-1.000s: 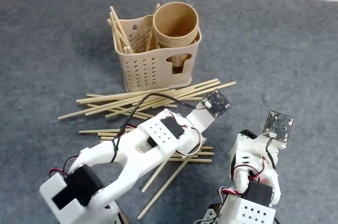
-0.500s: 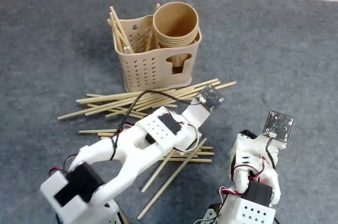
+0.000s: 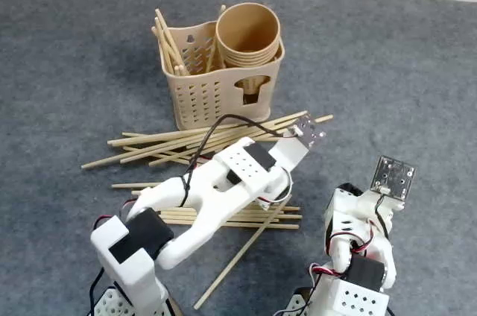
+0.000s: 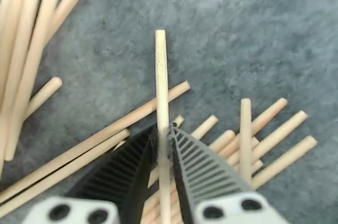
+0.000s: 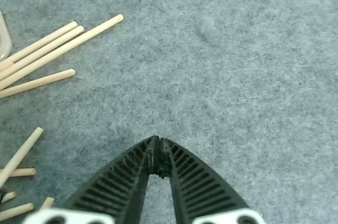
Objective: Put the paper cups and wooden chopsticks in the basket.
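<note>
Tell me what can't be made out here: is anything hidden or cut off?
- High view: the left arm covers the middle of the loose chopsticks, so they cannot be counted.
- High view: the basket wall hides the lower cups; the stack's number is unclear.
- Left wrist view: the chopstick in the left gripper runs off the picture's edge, its far end unseen.
</note>
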